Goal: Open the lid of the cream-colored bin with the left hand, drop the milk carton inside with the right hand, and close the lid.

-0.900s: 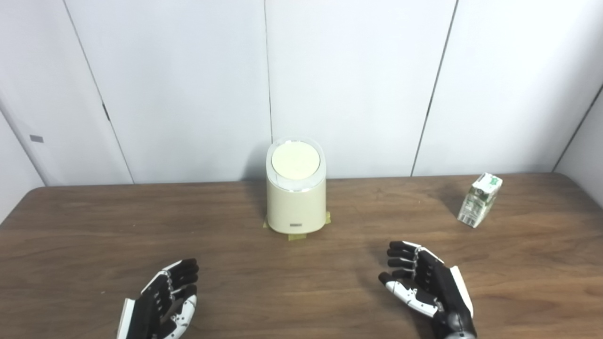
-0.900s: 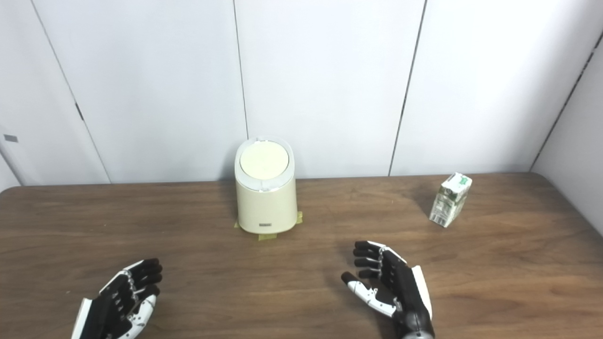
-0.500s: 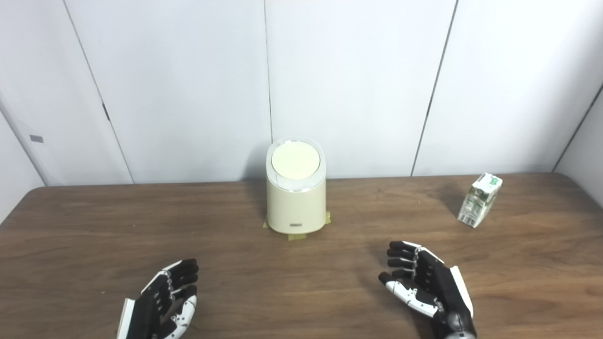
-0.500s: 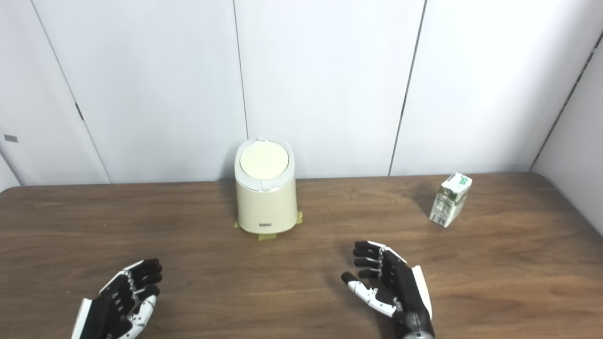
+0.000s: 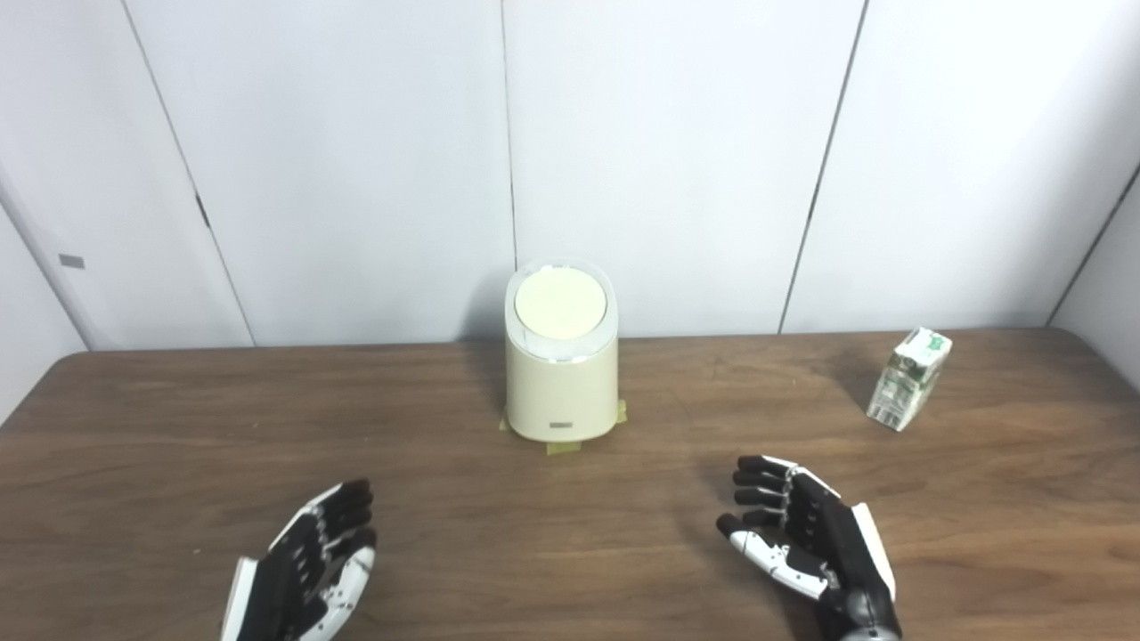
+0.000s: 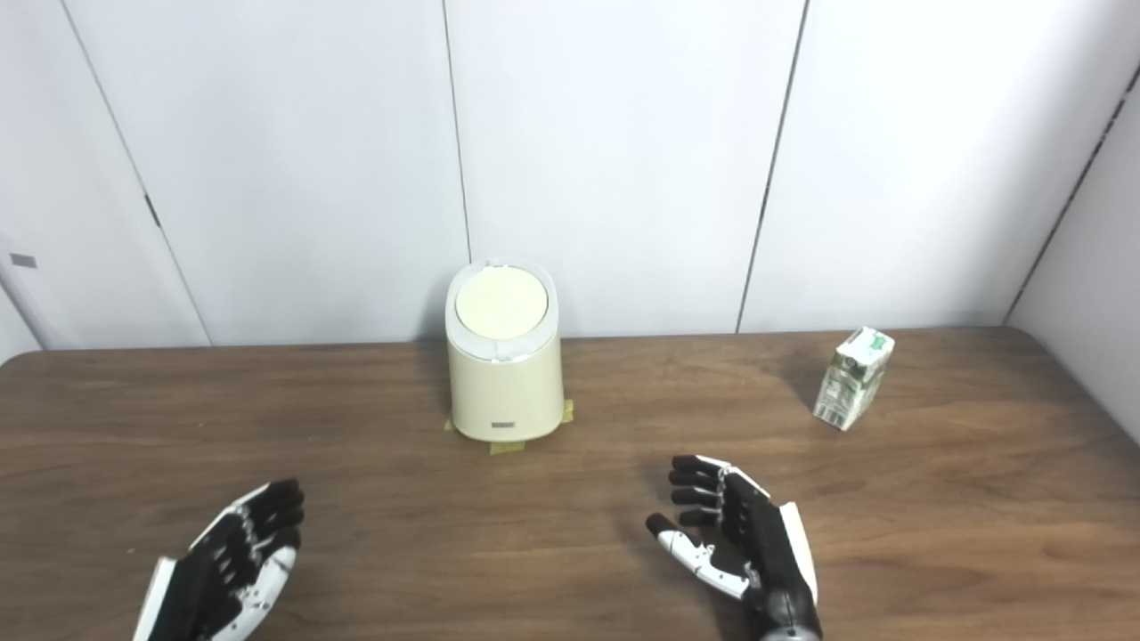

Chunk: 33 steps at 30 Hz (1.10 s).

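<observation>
Cream-colored bin (image 5: pixel 561 374), lid (image 5: pixel 560 305) closed, at frame centre; milk carton (image 5: pixel 908 379) at right on the table (image 5: pixel 178 427); left hand (image 5: pixel 307 570) and right hand (image 5: pixel 806 539) spread, empty, along the bottom.

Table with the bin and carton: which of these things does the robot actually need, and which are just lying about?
Needed:
cream-colored bin, its lid shut
milk carton
left hand, open
right hand, open

Just there:
tape under the bin
wooden table
</observation>
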### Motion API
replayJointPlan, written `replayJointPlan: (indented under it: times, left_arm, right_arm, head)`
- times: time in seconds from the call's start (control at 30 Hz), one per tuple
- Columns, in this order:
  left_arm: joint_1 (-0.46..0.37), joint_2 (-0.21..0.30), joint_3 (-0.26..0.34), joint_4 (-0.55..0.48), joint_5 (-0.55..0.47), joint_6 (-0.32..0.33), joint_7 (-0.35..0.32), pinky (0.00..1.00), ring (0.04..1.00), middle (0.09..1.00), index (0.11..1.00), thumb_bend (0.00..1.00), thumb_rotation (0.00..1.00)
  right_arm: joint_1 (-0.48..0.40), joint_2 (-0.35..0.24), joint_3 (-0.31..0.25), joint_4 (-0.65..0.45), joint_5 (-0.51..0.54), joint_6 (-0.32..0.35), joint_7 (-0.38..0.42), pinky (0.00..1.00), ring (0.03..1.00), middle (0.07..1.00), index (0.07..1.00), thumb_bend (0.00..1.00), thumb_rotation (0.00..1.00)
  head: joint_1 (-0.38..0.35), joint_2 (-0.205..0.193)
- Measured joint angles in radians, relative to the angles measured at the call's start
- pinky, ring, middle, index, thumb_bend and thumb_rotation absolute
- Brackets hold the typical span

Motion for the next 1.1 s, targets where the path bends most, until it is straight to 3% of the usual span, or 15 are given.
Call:
replayJointPlan:
  times: [0.1, 0.17, 0.33, 0.37, 0.47, 0.7, 0.87, 1.1]
  left_arm:
    - [-0.075, 0.005, 0.002, -0.073, 0.003, 0.075, -0.034, 0.77, 0.859, 0.858, 0.851, 0.50, 0.54]
    - [-0.150, 0.004, 0.004, -0.118, 0.008, 0.125, -0.047, 0.81, 0.889, 0.888, 0.871, 0.60, 0.55]
    - [-0.369, 0.004, 0.003, -0.176, 0.054, 0.278, -0.077, 0.98, 0.993, 0.992, 0.988, 0.74, 0.60]
    - [-0.410, 0.005, -0.002, -0.175, 0.082, 0.316, -0.079, 0.98, 0.997, 0.997, 0.995, 0.75, 0.62]
    - [-0.527, 0.000, -0.031, -0.158, 0.200, 0.396, -0.080, 1.00, 1.000, 1.000, 1.000, 0.75, 0.55]
    - [-0.659, -0.081, -0.030, 0.003, 0.454, 0.417, -0.119, 1.00, 1.000, 1.000, 1.000, 0.83, 0.42]
    - [-0.734, -0.111, -0.028, 0.157, 0.673, 0.419, -0.151, 1.00, 1.000, 1.000, 1.000, 0.87, 0.40]
    - [-0.842, -0.175, 0.007, 0.328, 0.836, 0.419, -0.231, 1.00, 1.000, 1.000, 1.000, 0.94, 0.31]
  right_arm:
    - [0.001, 0.000, 0.000, -0.001, -0.002, 0.004, -0.002, 0.58, 0.664, 0.688, 0.673, 0.32, 0.09]
    - [0.001, 0.000, 0.003, -0.005, -0.006, 0.013, -0.002, 0.58, 0.660, 0.685, 0.672, 0.31, 0.09]
    - [0.000, 0.000, 0.009, -0.008, -0.011, 0.017, -0.002, 0.58, 0.658, 0.682, 0.670, 0.31, 0.05]
    - [-0.001, 0.000, 0.010, -0.008, -0.010, 0.017, -0.002, 0.58, 0.659, 0.682, 0.670, 0.31, 0.05]
    - [-0.002, -0.001, 0.012, -0.008, -0.012, 0.016, -0.003, 0.57, 0.658, 0.682, 0.671, 0.30, 0.06]
    - [-0.008, -0.005, 0.025, -0.005, -0.036, 0.013, -0.003, 0.57, 0.653, 0.681, 0.672, 0.30, 0.06]
    - [-0.009, -0.006, 0.027, -0.010, -0.060, 0.019, -0.005, 0.56, 0.649, 0.678, 0.670, 0.30, 0.01]
    - [-0.009, -0.001, 0.026, -0.015, -0.053, 0.025, -0.005, 0.57, 0.650, 0.679, 0.667, 0.31, 0.04]
  head:
    - [0.009, 0.002]
    - [0.009, 0.002]
    - [0.014, -0.002]
    - [0.014, -0.002]
    - [0.017, 0.000]
    - [0.017, -0.002]
    - [0.015, -0.002]
    - [0.017, 0.000]
